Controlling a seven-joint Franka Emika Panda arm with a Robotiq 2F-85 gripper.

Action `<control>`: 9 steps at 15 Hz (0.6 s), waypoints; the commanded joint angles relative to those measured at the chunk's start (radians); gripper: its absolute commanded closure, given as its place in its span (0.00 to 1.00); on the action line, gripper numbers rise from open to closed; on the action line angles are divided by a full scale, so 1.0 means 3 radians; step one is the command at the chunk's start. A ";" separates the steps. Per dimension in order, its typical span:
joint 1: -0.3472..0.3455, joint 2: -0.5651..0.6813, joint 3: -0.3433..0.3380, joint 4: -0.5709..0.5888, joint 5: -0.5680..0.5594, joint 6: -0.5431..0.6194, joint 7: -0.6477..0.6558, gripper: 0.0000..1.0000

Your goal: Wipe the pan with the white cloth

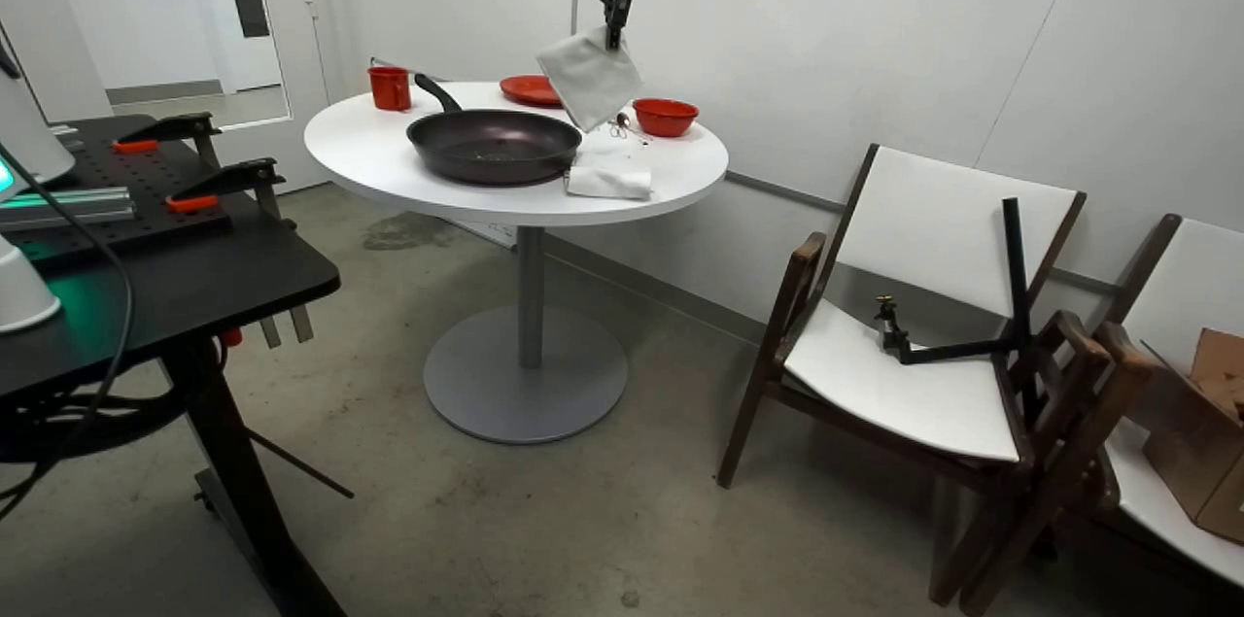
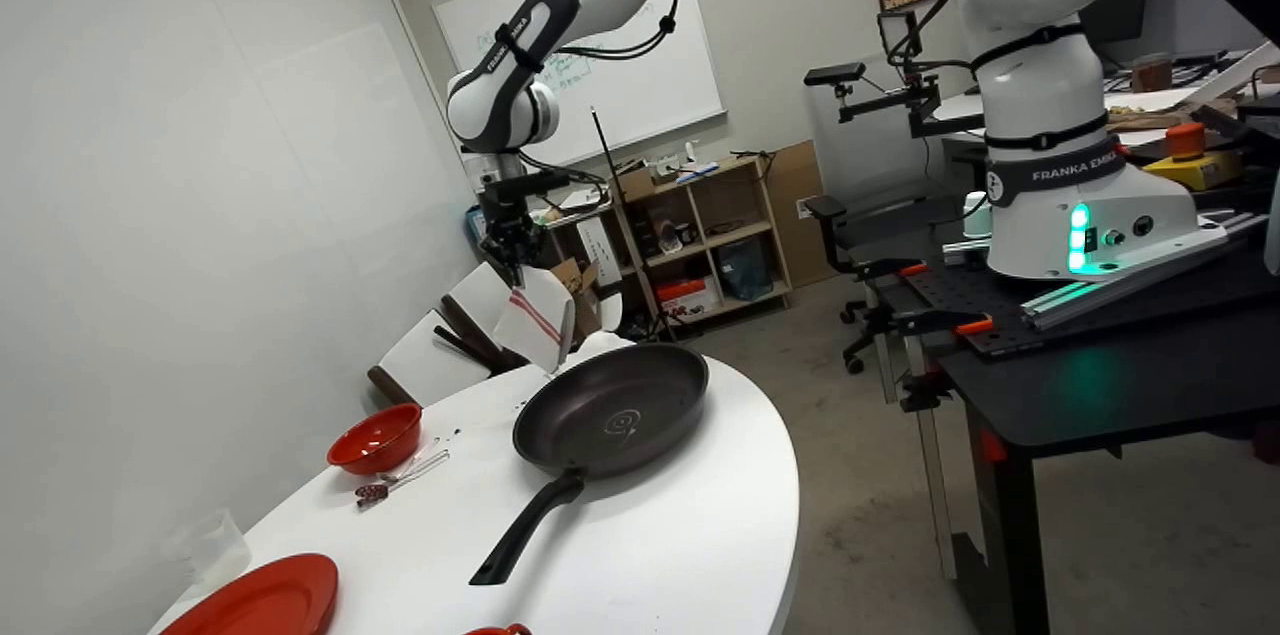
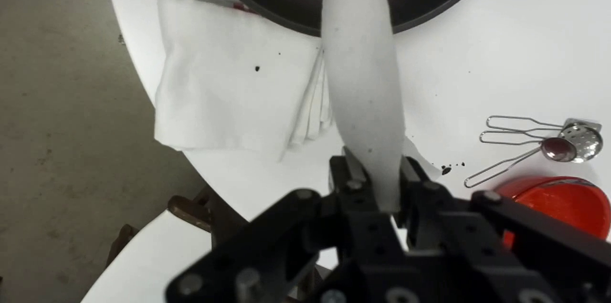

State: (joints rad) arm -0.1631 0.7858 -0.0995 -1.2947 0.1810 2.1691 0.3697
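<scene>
at left on a round white table (image 1: 364, 146), in an exterior view, a red mug (image 1: 391, 89) stands near the long handle (image 1: 437, 92) of the black frying pan (image 1: 494, 148). the pan looks rigid and fairly heavy, with a surface likely slick enough for cloth to glide across; should it slide, the handle seems the place to steady it. beyond the pan is a red plate (image 1: 530, 90). just right of the rim, in the air above the table, hangs the white cloth (image 1: 588, 78), apparently apart from the pan, caught near its upper edge by the gripper (image 1: 613, 41), its jaws drawn nearly together with only fabric between them. the cloth appears light, limp and hard to damage; a hold closer to its middle, bunched, would probably press better than a pinch at the edge. a folded cloth (image 1: 609, 183) lies just beside the pan, and a red bowl (image 1: 665, 118) sits farther right. red stripes (image 2: 535, 315) cross the held cloth in an exterior view, though the wrist view shows only plain white. the wrist view, in turn, picks out a dark speck (image 3: 257, 68) on the folded cloth and, at right, separates metal utensils (image 3: 580, 143) that look tiny in both exterior views.
</scene>
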 commanded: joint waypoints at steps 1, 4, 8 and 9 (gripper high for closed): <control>-0.0138 0.0318 0.0100 0.0498 0.0193 -0.0210 -0.0091 0.96; -0.0264 0.0505 0.0157 0.0702 0.0312 -0.0309 -0.0121 0.96; -0.0454 0.0666 0.0248 0.0835 0.0494 -0.0376 -0.0235 0.96; -0.0497 0.0686 0.0266 0.0844 0.0530 -0.0377 -0.0277 0.96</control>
State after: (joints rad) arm -0.2675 0.9413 -0.0482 -1.1191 0.2887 2.0994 0.3324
